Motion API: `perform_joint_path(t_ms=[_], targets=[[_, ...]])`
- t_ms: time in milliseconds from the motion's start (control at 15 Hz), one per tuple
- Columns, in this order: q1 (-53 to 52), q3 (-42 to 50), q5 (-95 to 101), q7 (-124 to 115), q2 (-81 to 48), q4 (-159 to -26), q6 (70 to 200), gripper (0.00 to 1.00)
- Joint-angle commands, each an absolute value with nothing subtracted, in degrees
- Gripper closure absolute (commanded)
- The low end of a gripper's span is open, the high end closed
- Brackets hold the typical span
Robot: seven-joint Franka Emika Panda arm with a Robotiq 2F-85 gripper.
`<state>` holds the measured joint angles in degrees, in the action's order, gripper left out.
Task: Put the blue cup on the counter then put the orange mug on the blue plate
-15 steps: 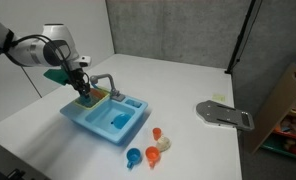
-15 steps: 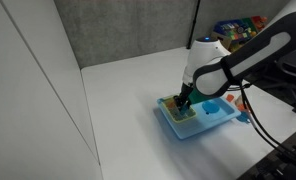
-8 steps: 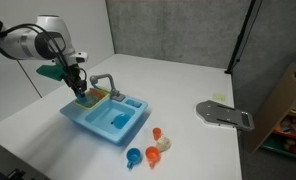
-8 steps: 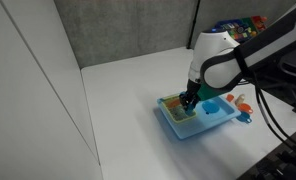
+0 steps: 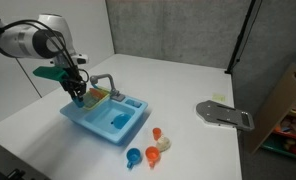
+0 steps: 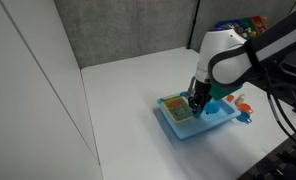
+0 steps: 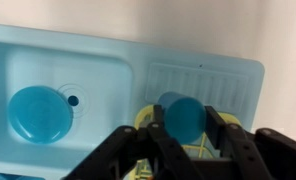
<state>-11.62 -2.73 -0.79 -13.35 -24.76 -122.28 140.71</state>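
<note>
My gripper [image 7: 180, 140] is shut on the blue cup [image 7: 180, 113] and holds it over the drain-board side of the light-blue toy sink [image 7: 223, 80], above a yellow piece. In both exterior views the gripper [image 5: 78, 95] [image 6: 196, 102] hangs over that end of the sink [image 5: 93, 118]. The blue plate [image 7: 38, 112] lies in the sink basin and also shows in an exterior view [image 5: 118, 121]. The orange mug [image 5: 151, 155] stands on the white counter [image 5: 188, 90] in front of the sink.
A small blue piece [image 5: 134, 156] sits beside the orange mug. An orange piece with a cream one [image 5: 161, 139] lies close by. A grey faucet [image 5: 106, 82] rises at the sink's back. A grey flat object [image 5: 225, 115] lies on the counter. Grey panels wall the back.
The arm has shifted a little sideways over the drain-board end of the sink, with the gripper staying shut on the blue cup. Nothing else has moved.
</note>
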Motion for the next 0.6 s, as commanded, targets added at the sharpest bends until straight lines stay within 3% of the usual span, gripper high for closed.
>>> perform_joint_path(t_ms=[0,533], targets=[[-9.81,-4.06,-1.35,-9.8,-21.26,-125.46,138.48,0.81],[-9.5,-5.31,-1.47,-6.48,-19.15,-130.32,142.77,0.81]])
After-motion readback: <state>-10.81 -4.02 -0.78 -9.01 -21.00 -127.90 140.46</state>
